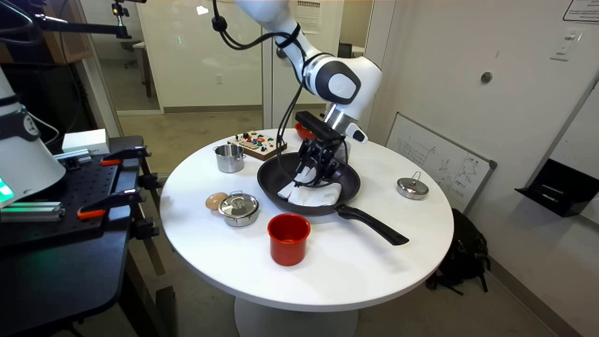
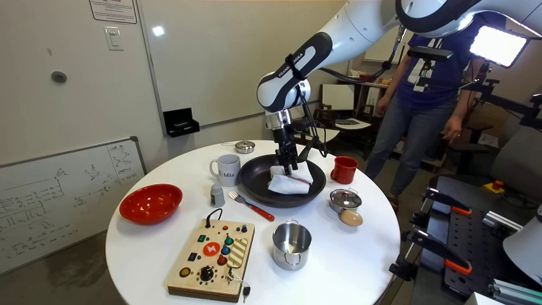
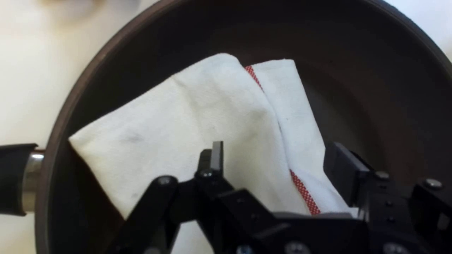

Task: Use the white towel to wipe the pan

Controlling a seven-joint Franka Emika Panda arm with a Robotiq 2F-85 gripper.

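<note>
White towel [image 2: 288, 185] in black pan [image 2: 256, 180], in from the table [image 2: 351, 267] edge, gripper [image 3: 275, 155] right above, jaws well apart, gripping nothing

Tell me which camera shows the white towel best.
The wrist view: there the towel appears largest, its red stripe clear, though the fingers cover part. Both exterior views show it smaller, lying in the pan, partly hidden.
</note>
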